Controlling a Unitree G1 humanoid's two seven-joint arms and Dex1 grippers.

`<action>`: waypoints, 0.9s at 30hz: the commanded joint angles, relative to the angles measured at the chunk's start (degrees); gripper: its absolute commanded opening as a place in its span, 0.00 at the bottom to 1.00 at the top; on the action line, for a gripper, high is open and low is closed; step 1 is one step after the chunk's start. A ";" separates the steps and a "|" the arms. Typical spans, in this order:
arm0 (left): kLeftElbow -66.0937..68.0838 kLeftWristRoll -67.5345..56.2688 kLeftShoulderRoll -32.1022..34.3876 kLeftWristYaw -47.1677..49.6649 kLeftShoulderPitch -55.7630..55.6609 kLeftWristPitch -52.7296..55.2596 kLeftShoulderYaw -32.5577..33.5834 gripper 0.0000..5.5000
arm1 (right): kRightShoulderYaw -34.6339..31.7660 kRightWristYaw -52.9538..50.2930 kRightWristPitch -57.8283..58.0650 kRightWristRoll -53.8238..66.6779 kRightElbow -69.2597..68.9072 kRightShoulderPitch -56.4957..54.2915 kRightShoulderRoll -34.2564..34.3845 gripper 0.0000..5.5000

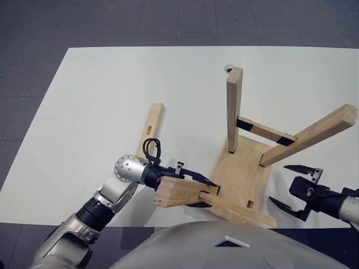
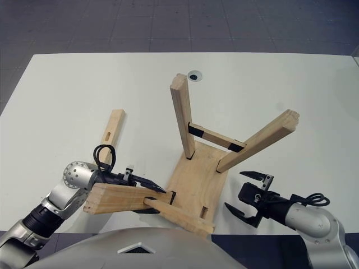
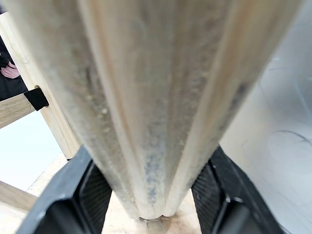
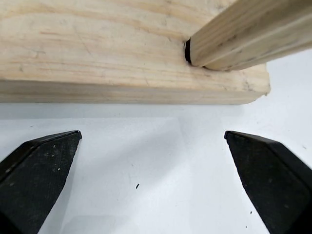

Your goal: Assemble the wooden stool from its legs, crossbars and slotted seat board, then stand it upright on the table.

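Gripping the third leg (image 1: pixel 176 193) across its width, the left tool (image 1: pixel 208 194) was clamped shut on it at the near-left edge of the seat board (image 1: pixel 241 168). That leg stood almost upright, its long axis running upward away from the board. A crossbar (image 1: pixel 241 211) ran from it along the board's near edge toward the right.

The board lay flat on the counter (image 1: pixel 101 101). An upright leg (image 1: pixel 234 109) and a tilted leg (image 1: pixel 311 135) were seated in its far side, tied by a black-tipped crossbar (image 1: pixel 266 131).

The held leg was already standing, foot at the near-left corner, with the crossbar's free end out over the board. A small slot (image 1: pixel 251 203) showed near the near-right corner.

The right tool (image 1: pixel 277 182) hung with its jaws wide apart and nothing between them, just beside the board's near-right edge. It was the nearer arm for steadying the board or crossbar. A fourth, slotted leg (image 1: pixel 150 130) lay loose on the counter, well left of the board and out of the way.
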 commanded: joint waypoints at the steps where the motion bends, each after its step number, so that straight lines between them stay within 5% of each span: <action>1: 5.13 9.05 6.52 -3.71 6.40 9.80 -5.76 0.37 | 4.32 -1.53 1.08 -3.31 0.08 -2.14 0.49 1.00; 10: 6.88 8.72 5.45 -2.07 6.86 7.75 -4.31 0.37 | 13.97 -5.17 5.02 -5.79 0.08 -10.59 6.05 1.00; 27: 15.38 7.92 3.08 -0.97 4.16 5.74 -1.32 0.37 | 16.04 -7.85 8.71 -4.14 1.76 -18.61 13.15 1.00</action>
